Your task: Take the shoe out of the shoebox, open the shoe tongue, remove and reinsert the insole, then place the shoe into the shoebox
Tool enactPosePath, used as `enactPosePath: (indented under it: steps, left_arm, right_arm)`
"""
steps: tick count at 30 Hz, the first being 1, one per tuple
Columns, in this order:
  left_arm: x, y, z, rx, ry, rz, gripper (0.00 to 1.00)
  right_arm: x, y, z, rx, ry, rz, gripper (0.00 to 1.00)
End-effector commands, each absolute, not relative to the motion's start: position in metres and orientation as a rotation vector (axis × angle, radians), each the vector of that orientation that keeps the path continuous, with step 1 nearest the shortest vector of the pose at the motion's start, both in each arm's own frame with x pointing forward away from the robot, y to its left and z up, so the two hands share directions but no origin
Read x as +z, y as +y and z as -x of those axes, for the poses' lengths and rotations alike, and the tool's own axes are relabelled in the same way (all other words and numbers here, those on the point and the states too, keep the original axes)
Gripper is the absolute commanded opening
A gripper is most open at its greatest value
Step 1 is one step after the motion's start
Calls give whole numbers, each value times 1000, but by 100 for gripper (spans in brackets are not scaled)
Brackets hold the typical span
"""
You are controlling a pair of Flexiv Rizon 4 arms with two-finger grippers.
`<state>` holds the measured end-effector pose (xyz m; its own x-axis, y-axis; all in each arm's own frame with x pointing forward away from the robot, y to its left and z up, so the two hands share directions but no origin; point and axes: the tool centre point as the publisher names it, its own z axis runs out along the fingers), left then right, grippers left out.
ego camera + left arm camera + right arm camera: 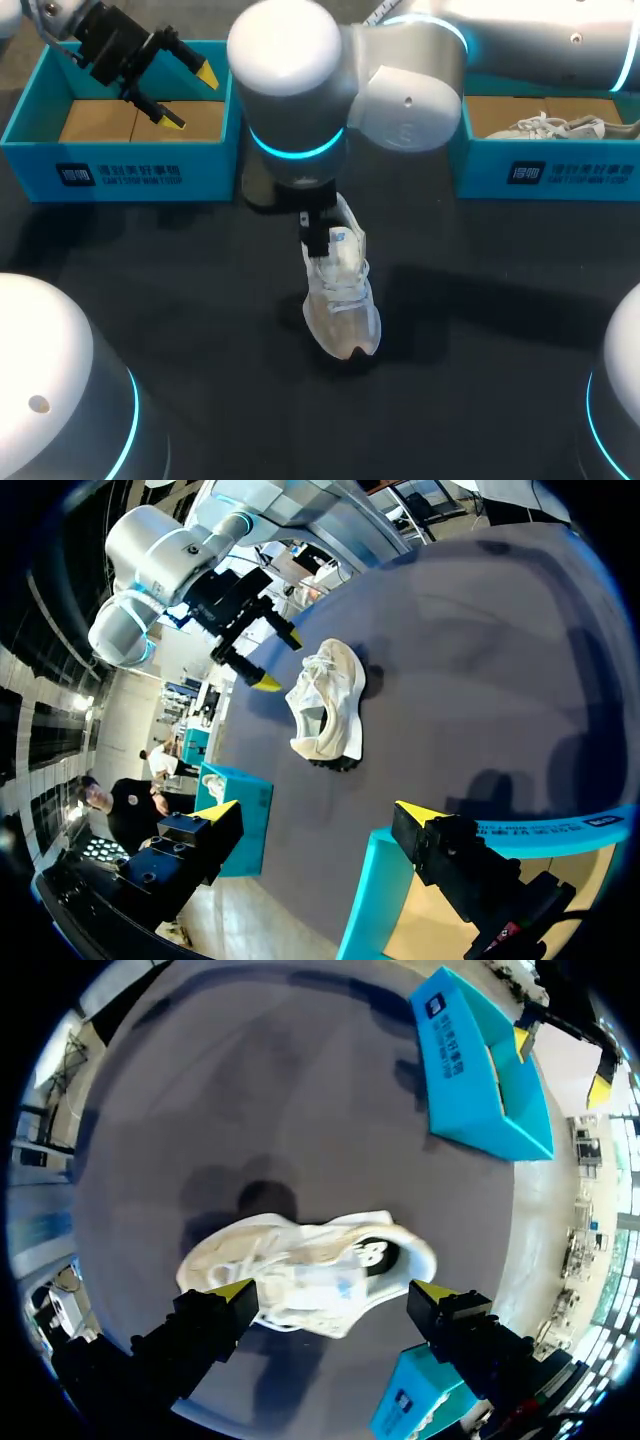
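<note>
The shoe (pixel 343 297) lies on the table (pixel 200 290), out of its box, toe toward the near edge. So tongue & insole work is possible here, I judge. The R gripper (pixel 332 1290) hovers just over the shoe's collar, fingers wide apart and holding nothing, prob. lined up for the tongue. Farther off, the L gripper (pixel 188 97) hangs spread & empty over the L shoebox (pixel 120 165), out of the way. The R shoebox (pixel 580 172) holds a 2nd shoe (pixel 550 128). Both boxes have dark print on the front wall; I do not read it.
</note>
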<state>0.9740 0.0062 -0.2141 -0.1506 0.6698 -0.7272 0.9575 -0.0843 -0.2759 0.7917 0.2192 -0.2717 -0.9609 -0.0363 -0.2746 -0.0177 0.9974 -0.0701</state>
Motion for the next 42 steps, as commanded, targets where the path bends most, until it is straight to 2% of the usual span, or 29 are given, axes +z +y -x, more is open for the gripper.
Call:
enactPosePath:
  steps: [1, 11, 18, 42]
  left_arm:
    - [-214, 6, -975, -1097, 1836, -1765, 100]
    - [-214, 6, -975, -1097, 1836, -1765, 100]
    - [-214, 6, -975, -1097, 1836, -1765, 100]
    - [-214, 6, -975, -1097, 1836, -1765, 100]
  right_arm:
    - [-276, 219, -819, -101, 2884, 93, 100]
    - [-276, 214, -877, -128, 2863, 157, 100]
    - [-292, 215, -900, -147, 2890, 181, 100]
    - [-369, 203, -914, -159, 2973, 156, 100]
